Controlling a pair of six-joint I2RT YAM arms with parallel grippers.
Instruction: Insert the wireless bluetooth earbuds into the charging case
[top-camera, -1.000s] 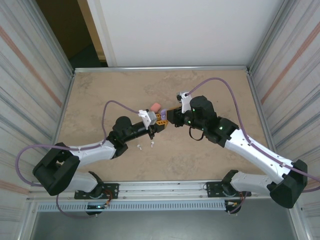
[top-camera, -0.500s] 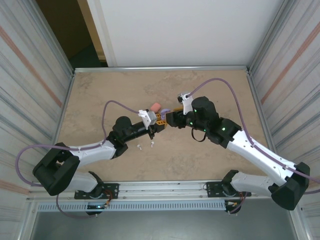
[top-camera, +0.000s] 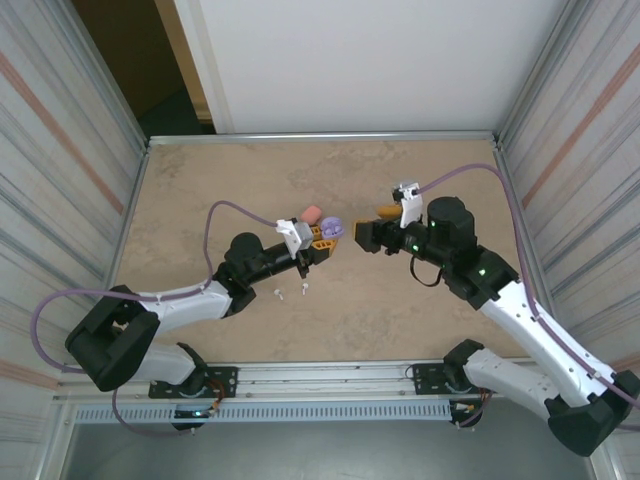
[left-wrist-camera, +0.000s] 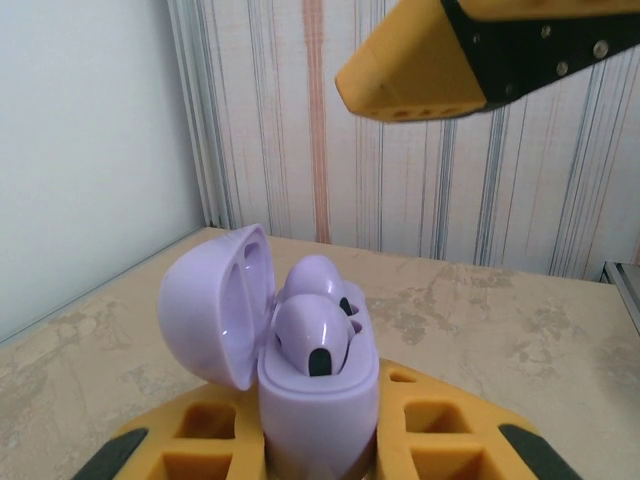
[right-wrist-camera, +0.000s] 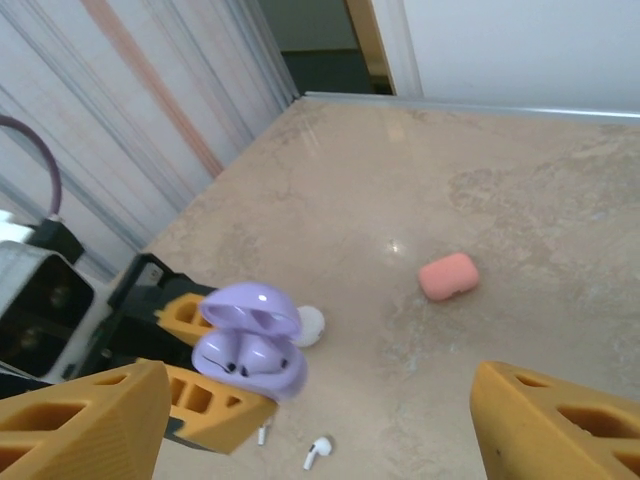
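The purple charging case (left-wrist-camera: 318, 405) stands upright with its lid (left-wrist-camera: 212, 300) flipped open. My left gripper (left-wrist-camera: 320, 445) is shut on its base. Two purple earbuds (left-wrist-camera: 312, 338) sit side by side in its sockets. From above, the case (top-camera: 332, 228) is at the table's middle in the left gripper (top-camera: 322, 237). My right gripper (top-camera: 370, 226) hangs open a short way to its right, with nothing between its fingers (right-wrist-camera: 80, 425). In the right wrist view the case (right-wrist-camera: 250, 358) lies beyond the open right gripper (right-wrist-camera: 320, 430), nearer its left finger.
A coral-pink case (right-wrist-camera: 447, 276) lies shut on the table beyond the purple one, and a white case (right-wrist-camera: 308, 325) sits just behind it. Two white earbuds (right-wrist-camera: 318, 450) (right-wrist-camera: 262, 433) lie loose on the tabletop near the left gripper. Striped walls enclose the table.
My right gripper has opened and drawn back to the right, away from the purple case. The left gripper and the case have stayed in place.
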